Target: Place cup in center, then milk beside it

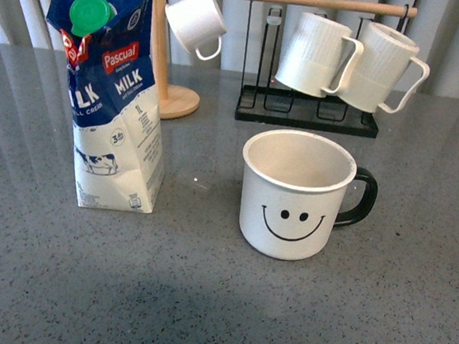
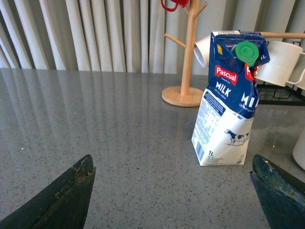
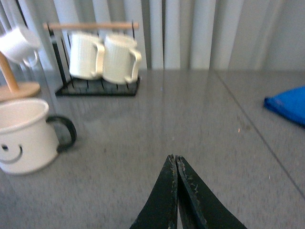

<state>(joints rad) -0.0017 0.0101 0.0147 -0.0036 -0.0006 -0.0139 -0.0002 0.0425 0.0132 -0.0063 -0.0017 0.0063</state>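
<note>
The cup, a wide white mug with a black smiley face and black handle, stands upright near the middle of the grey table; it also shows in the right wrist view. The milk, a tall blue and white Pascual carton with a green cap, stands upright to the cup's left, apart from it; it also shows in the left wrist view. My left gripper is open and empty, short of the carton. My right gripper is shut and empty, to the right of the cup. Neither arm shows in the front view.
A black rack with a wooden bar holds two ribbed white mugs behind the cup. A wooden mug tree with a small white cup stands behind the carton. A blue cloth lies at the table's right.
</note>
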